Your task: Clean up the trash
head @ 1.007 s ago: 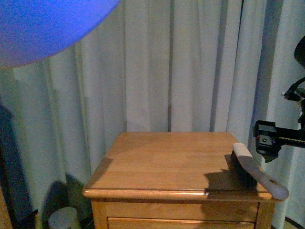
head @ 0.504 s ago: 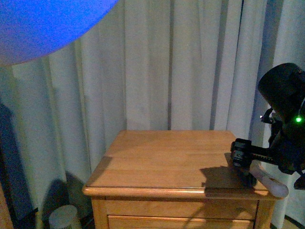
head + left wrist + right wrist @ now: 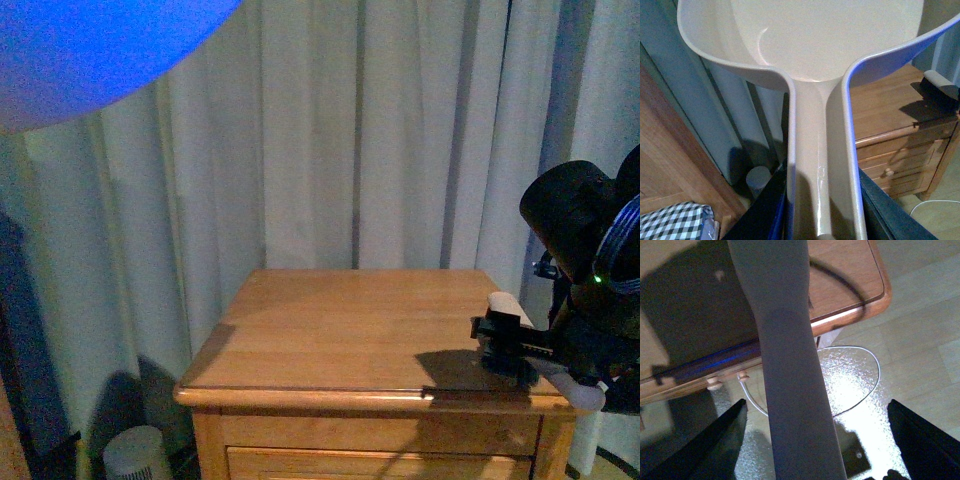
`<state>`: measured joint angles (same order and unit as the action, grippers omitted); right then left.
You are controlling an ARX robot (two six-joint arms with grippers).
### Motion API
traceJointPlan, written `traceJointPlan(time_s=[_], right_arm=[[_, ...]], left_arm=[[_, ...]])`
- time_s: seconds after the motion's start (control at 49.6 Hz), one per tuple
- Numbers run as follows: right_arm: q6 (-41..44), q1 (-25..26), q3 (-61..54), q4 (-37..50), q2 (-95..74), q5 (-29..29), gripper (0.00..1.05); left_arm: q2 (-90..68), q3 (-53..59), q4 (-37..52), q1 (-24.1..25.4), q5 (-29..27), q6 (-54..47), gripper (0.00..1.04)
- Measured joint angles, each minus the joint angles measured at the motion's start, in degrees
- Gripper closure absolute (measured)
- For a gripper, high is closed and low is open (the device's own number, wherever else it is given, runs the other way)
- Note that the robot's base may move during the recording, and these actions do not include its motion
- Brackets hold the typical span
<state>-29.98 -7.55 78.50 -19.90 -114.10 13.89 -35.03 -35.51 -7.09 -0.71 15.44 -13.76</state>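
Front view: a wooden nightstand (image 3: 330, 340) stands before pale curtains (image 3: 350, 130). A brush (image 3: 507, 306) with a pale handle lies along the nightstand's right edge. Its long axis runs from the right middle of the tabletop toward the frame's lower right, and the handle end pokes past the corner. The right gripper (image 3: 500, 345) sits low over it at the frame's right. A large blue out-of-focus shape (image 3: 90, 50) fills the upper left.

Right wrist view: the brush handle runs up the middle of the frame between 2 dark fingers (image 3: 715, 440). They are spread wide at lower left and lower right, neither touches the handle, and the gripper holds nothing.

Left wrist view: the left gripper (image 3: 822, 215) is clamped on the handle of a beige dustpan (image 3: 830, 45), which fills the upper frame. A checked pillow (image 3: 675, 220) shows at lower left.

The trash appears in none of the 3 views, so its direction from either gripper cannot be told. The right arm is nearer the brush, and closing on that handle looks like the coming move. No brand, label or writing is legible.
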Motion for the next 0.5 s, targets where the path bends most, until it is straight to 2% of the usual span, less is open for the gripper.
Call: traceJointPlan(time_s=[0.222, 0.322, 0.423, 0.504], right_arm=[[0.0, 0.1, -0.1, 0.4, 0.1, -0.5, 0.6], [0.3, 0.1, -0.3, 0.7, 0.2, -1.1, 0.74], [0.4, 0.0, -0.5, 1.0, 0.5, -1.2, 0.84], [0.9, 0.2, -0.7, 1.3, 0.9, -1.4, 0.85]], left_arm=[[0.0, 0.0, 0.0, 0.0, 0.0, 0.0, 0.77], [0.0, 0.0, 0.0, 0.0, 0.0, 0.0, 0.77], [0.0, 0.0, 0.0, 0.0, 0.0, 0.0, 0.77], [0.0, 0.0, 0.0, 0.0, 0.0, 0.0, 0.77]])
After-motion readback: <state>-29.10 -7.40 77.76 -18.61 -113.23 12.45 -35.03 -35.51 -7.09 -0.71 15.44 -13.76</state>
